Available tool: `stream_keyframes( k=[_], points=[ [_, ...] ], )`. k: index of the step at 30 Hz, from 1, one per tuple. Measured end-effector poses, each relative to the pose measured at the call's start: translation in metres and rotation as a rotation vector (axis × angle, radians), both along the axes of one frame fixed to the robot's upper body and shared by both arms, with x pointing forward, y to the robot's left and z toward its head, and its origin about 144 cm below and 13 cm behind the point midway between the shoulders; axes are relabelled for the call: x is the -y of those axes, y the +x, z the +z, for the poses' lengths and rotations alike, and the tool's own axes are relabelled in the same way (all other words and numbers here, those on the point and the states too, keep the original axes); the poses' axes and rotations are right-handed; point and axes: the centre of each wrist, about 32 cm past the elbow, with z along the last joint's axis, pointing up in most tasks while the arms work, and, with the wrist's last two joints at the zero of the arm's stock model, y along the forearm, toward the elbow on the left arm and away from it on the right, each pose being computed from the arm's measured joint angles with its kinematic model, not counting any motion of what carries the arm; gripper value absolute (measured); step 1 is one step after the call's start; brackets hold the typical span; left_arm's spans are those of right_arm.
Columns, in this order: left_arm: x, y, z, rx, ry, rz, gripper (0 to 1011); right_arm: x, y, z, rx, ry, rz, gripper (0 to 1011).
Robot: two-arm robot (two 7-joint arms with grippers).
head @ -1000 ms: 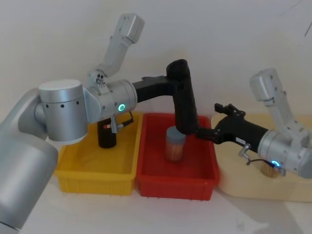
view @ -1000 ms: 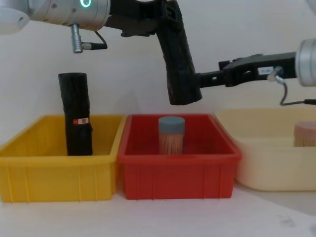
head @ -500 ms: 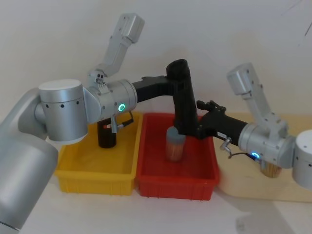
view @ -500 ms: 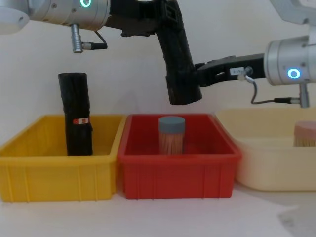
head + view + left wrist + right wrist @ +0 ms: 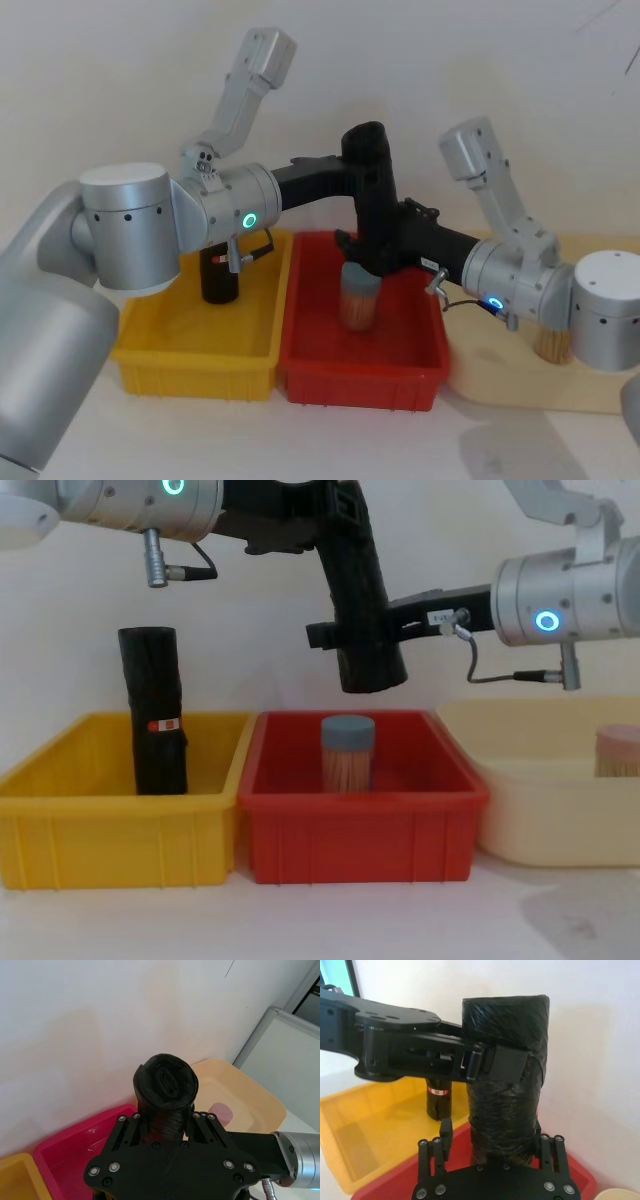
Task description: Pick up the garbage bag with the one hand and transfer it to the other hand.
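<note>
Bins are sitting in a row on the pale table (image 5: 330,920): a yellow bin (image 5: 120,815) on the left is holding a black roll with a red-and-white sticker (image 5: 157,712) standing upright, the red bin (image 5: 360,825) in the middle is holding a grey-capped jar of wooden sticks (image 5: 347,753), and a cream tray (image 5: 560,800) on the right is carrying another container of sticks (image 5: 617,752) near its middle. A plain whitish wall (image 5: 120,70) is running behind everything.

Above the red bin, the garbage bag (image 5: 360,600) is hanging in the air, tilted, directly over the jar without touching it. The left gripper (image 5: 490,1062) — green ring on its wrist — is clamping the roll near its upper end, its fingers pressed against the black plastic. The right gripper (image 5: 352,638) — blue ring — is reaching in from the right at the roll's lower part, with its fingers (image 5: 441,1140) standing on either side of the roll; whether they are pressing on it cannot be told.
</note>
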Motion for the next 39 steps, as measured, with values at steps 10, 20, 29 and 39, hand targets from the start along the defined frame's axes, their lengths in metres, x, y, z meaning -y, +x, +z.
stream_keyframes(
  k=[10,20,29,39],
  points=[
    [0.0,0.0,0.0,0.0,0.0,0.0,447,-0.006,0.003,0.001,-0.003,0.006,0.001,631],
    [0.0,0.0,0.0,0.0,0.0,0.0,753,-0.006,0.004,0.001,0.0,0.008,-0.008,542],
    [0.0,0.0,0.0,0.0,0.0,0.0,991,0.001,0.001,0.002,0.028,0.015,-0.067,540],
    [0.0,0.0,0.0,0.0,0.0,0.0,1001,0.02,0.002,0.004,0.066,0.007,-0.173,540]
  ],
)
